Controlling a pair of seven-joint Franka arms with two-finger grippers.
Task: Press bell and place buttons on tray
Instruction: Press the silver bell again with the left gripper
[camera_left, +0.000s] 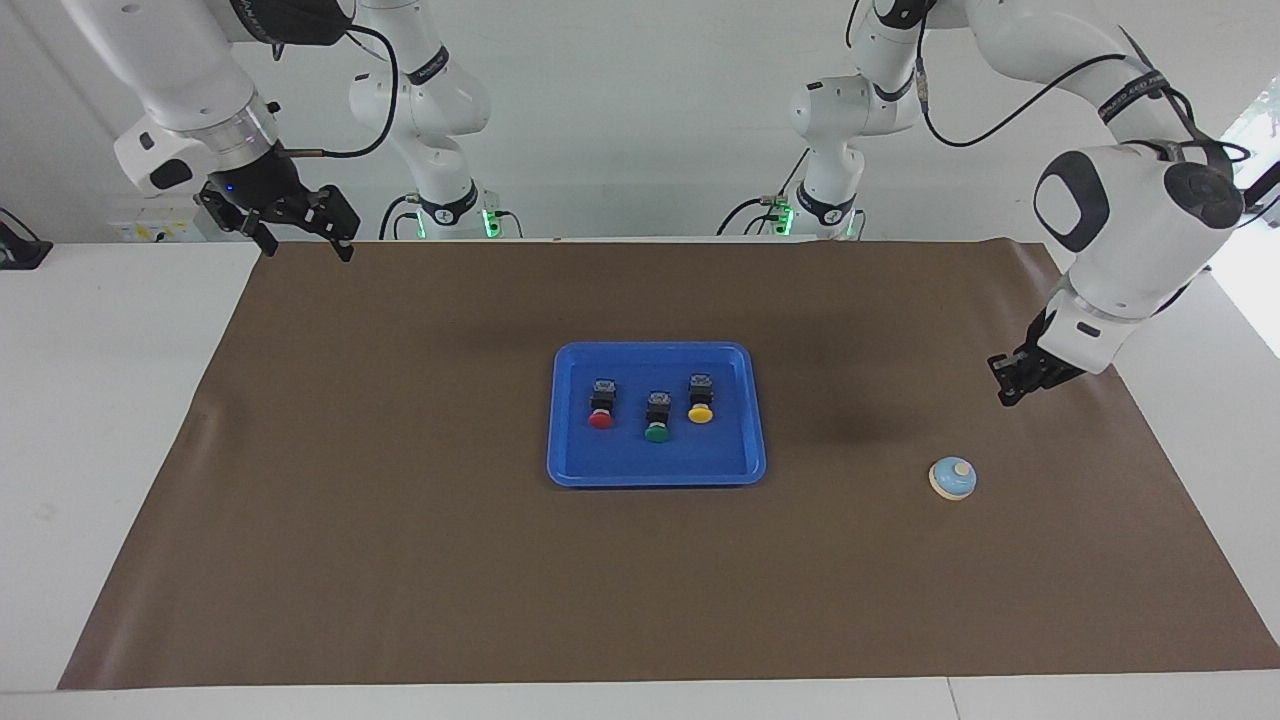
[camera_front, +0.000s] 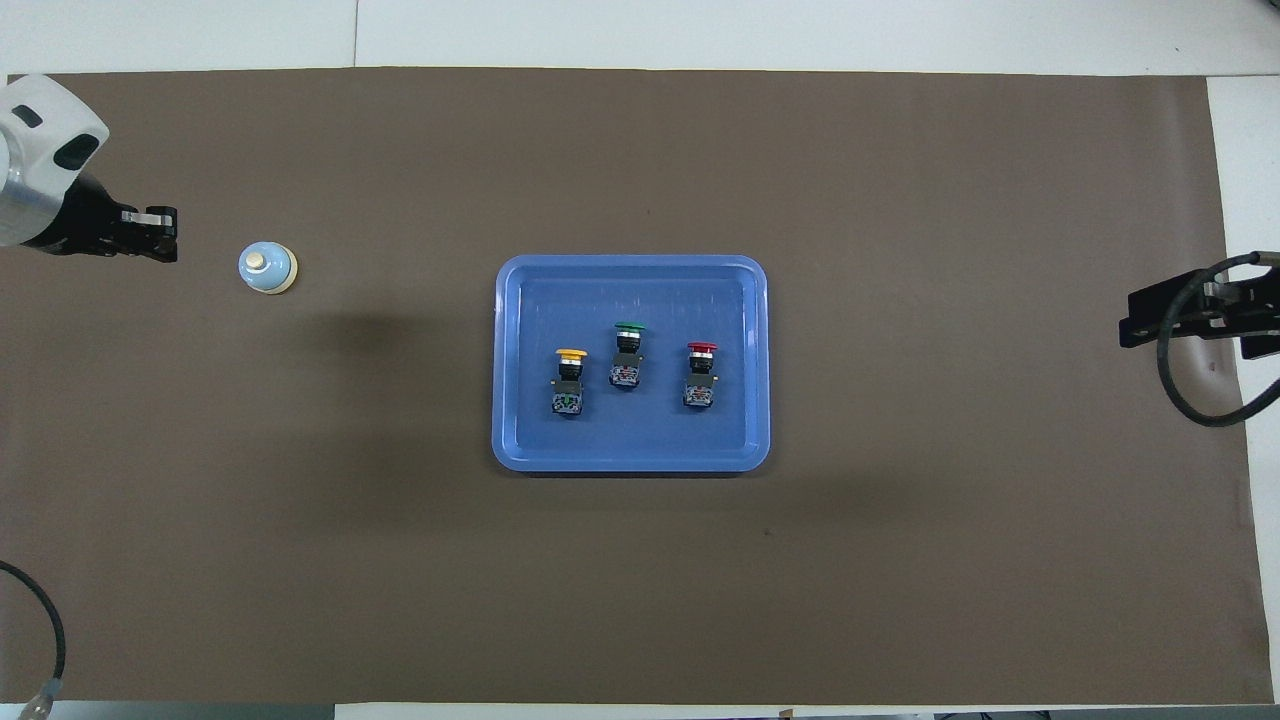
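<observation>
Hovering with its fingers clenched empty, the left gripper (camera_left: 1008, 385) is up beside the bell (camera_left: 953, 479), apparently lining up the press, and next must come over its knob and push down.
</observation>
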